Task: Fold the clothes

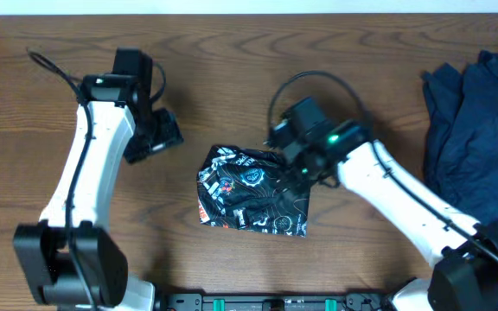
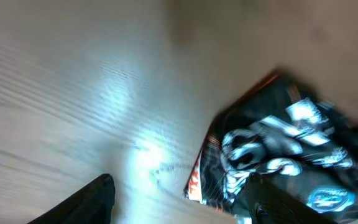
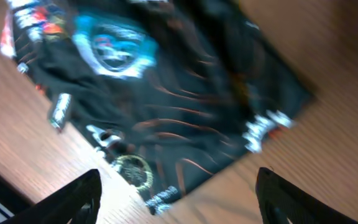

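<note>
At the left of the overhead frame, the left arm (image 1: 85, 181) is seen reaching up from the lower left corner. The left gripper (image 1: 156, 138) is held over the bare wooden table (image 1: 232, 69), near the jersey but apart from it. In the left wrist view its fingers (image 2: 86, 202) are seen spread apart, with only wood and the near edge of the cloth between them. A black cable (image 1: 50, 65) on the left arm is looped above the wood at the upper left.

The black jersey (image 1: 253, 192), with orange lines and white lettering, is laid in a compact folded bundle at the centre of the frame. Its upper right corner is covered by the right gripper (image 1: 290, 145). In the right wrist view that gripper's fingers (image 3: 79, 199) are shown wide apart, with the printed cloth spread below them and not pinched. At the far right, dark navy garments (image 1: 478, 121) are heaped against the frame edge, well apart from the jersey.
</note>
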